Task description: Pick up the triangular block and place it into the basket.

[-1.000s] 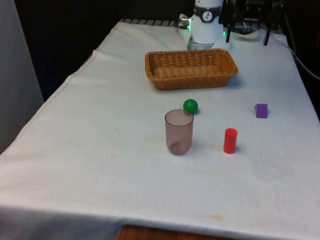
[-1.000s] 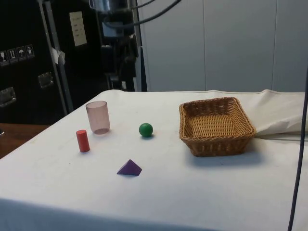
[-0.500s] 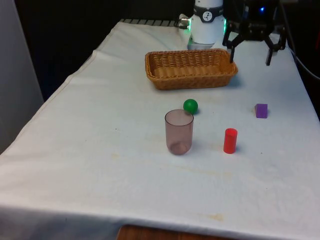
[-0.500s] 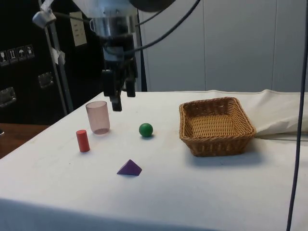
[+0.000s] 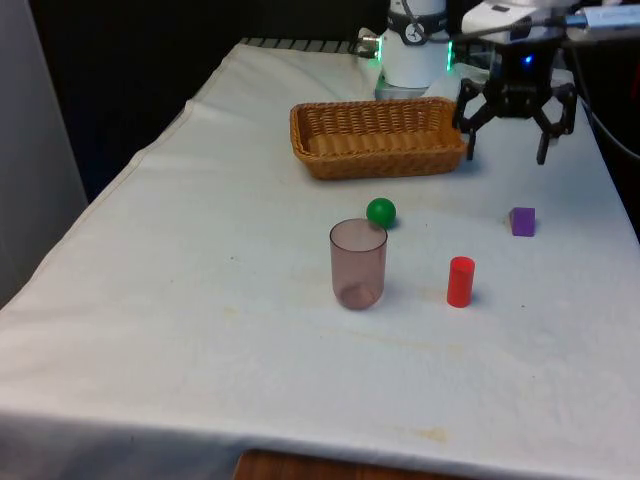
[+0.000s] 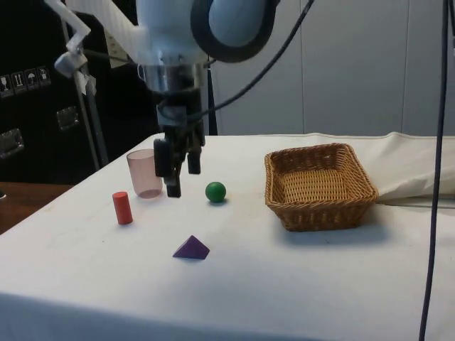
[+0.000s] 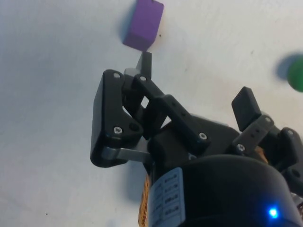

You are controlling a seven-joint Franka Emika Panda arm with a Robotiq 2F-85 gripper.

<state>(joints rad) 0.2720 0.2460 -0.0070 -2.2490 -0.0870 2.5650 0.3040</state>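
Fingers (image 5: 467, 140) spread apart and empty in the front view, hanging over the white-clothed tabletop (image 5: 200, 300) beside the basket (image 5: 381, 136), with the purple block (image 5: 522, 221) lying apart near the front view's right edge, black curtains behind. From the side, they hang above the block (image 6: 191, 248), between cup (image 6: 145, 172) and green ball (image 6: 215, 192), dark cabinets behind. At the wrist, one fingertip (image 7: 144, 61) sits just beside the block (image 7: 143, 25).

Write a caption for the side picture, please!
Open black gripper hovers above the white cloth near a pink cup, with the purple triangular block and woven wicker basket waiting.
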